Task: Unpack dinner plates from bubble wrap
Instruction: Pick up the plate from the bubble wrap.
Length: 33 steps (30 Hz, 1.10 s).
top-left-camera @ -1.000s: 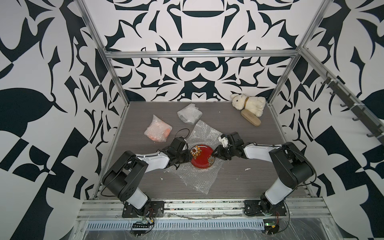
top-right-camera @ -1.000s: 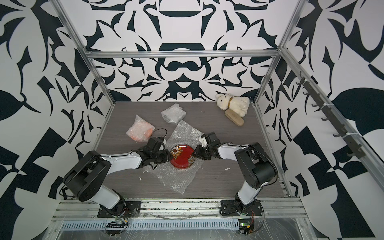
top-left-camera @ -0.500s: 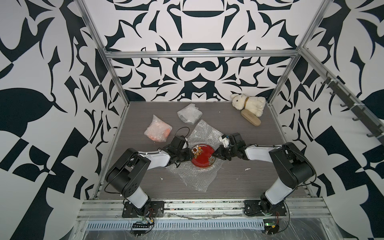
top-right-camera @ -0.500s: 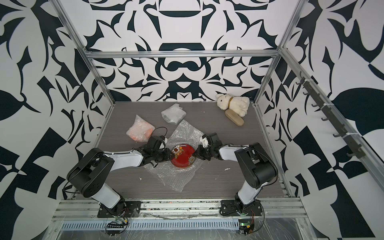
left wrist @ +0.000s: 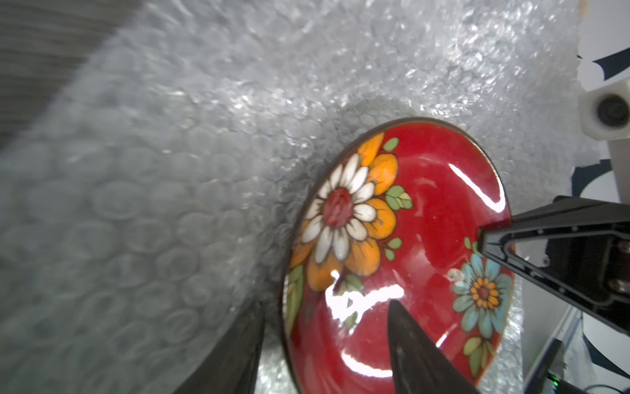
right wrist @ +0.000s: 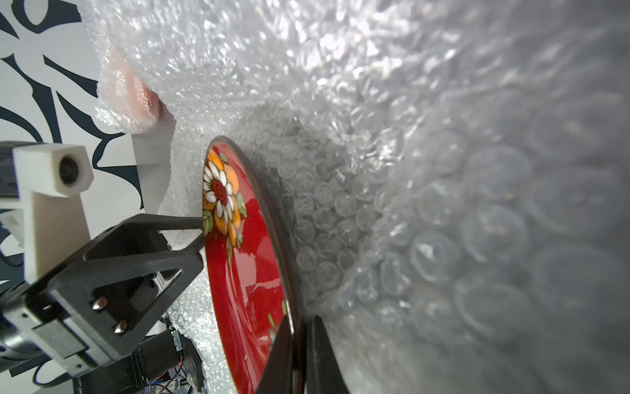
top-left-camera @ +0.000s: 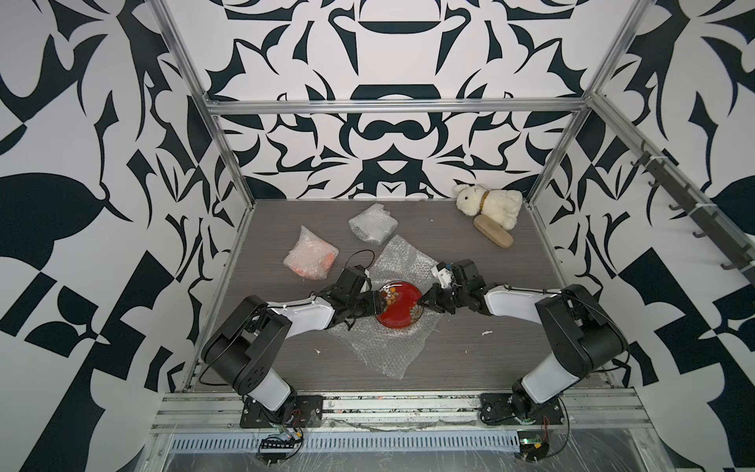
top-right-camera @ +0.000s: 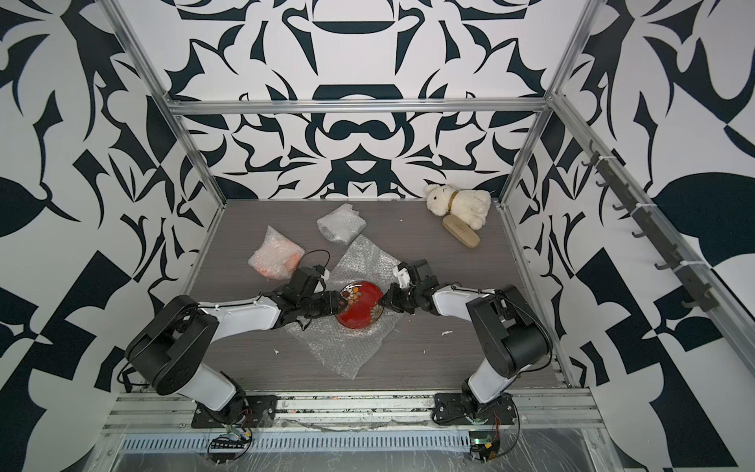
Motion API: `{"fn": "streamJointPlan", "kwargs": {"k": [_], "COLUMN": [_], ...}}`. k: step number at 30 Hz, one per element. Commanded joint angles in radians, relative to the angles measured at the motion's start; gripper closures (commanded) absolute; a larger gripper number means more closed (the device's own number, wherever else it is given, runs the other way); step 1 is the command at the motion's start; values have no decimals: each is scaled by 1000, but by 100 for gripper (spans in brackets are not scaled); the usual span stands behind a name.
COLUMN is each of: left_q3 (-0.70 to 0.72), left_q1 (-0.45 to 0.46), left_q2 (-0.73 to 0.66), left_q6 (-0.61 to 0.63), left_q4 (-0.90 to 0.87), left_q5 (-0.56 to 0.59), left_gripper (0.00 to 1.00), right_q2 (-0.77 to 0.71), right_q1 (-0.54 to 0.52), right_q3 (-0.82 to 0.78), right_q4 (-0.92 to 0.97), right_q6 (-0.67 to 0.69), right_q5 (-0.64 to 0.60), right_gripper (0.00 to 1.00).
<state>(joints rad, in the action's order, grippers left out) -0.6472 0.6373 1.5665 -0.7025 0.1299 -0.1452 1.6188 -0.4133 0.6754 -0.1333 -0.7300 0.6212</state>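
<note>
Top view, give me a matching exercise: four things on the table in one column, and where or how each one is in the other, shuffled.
Things:
1. red floral plate
2. orange plate
3. plush rabbit
4. wooden brush

Place or state:
A. tan, lying beside the plush rabbit
B. wrapped, not yet opened
C. in the far right corner
D. bare, over the spread bubble wrap

Pairs: 1-D, 2-B, 3-C, 4-A

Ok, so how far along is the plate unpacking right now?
Done: the red plate lies bare on its opened bubble wrap sheet. In hand: the right gripper pinches its rim; the left gripper is open at the opposite rim. Left: the orange bundle and the pale bundle are wrapped.
</note>
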Motion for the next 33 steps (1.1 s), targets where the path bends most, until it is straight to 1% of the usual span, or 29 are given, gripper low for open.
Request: {"fn": "streamJointPlan", "kwargs": {"k": [1, 4, 6, 10, 12, 15, 26, 29, 33], "left_q3": [43, 51, 49, 34, 26, 13, -27, -40, -47], "left_q1": [-2, -2, -2, -2, -2, -2, -2, -2, -2], "left_q2": [-4, -7, -1, 16, 20, 23, 31, 45, 52], "left_q6": [4, 2, 15, 30, 34, 43, 71, 74, 74], "left_q4": [-105, -97, -81, -63, -62, -59, -44, -39, -36], "left_q5": [83, 86, 53, 3, -9, -28, -60, -74, -78], "left_gripper": [41, 43, 46, 51, 51, 53, 54, 58, 61], "right_q2": [-46, -36, -22, -19, -26, -38, -54, -50, -47], "right_q1": [16, 16, 15, 16, 16, 16, 16, 16, 16], "right_q3": [-3, 1, 4, 8, 14, 19, 24, 26, 23], "right_q4": [21, 30, 29, 32, 50, 80, 106, 104, 91], "right_q6": [20, 30, 32, 38, 44, 59, 80, 82, 81], "right_q5": [-7, 2, 14, 19, 8, -14, -43, -34, -30], "right_gripper": [97, 94, 91, 81, 76, 73, 71, 71, 72]}}
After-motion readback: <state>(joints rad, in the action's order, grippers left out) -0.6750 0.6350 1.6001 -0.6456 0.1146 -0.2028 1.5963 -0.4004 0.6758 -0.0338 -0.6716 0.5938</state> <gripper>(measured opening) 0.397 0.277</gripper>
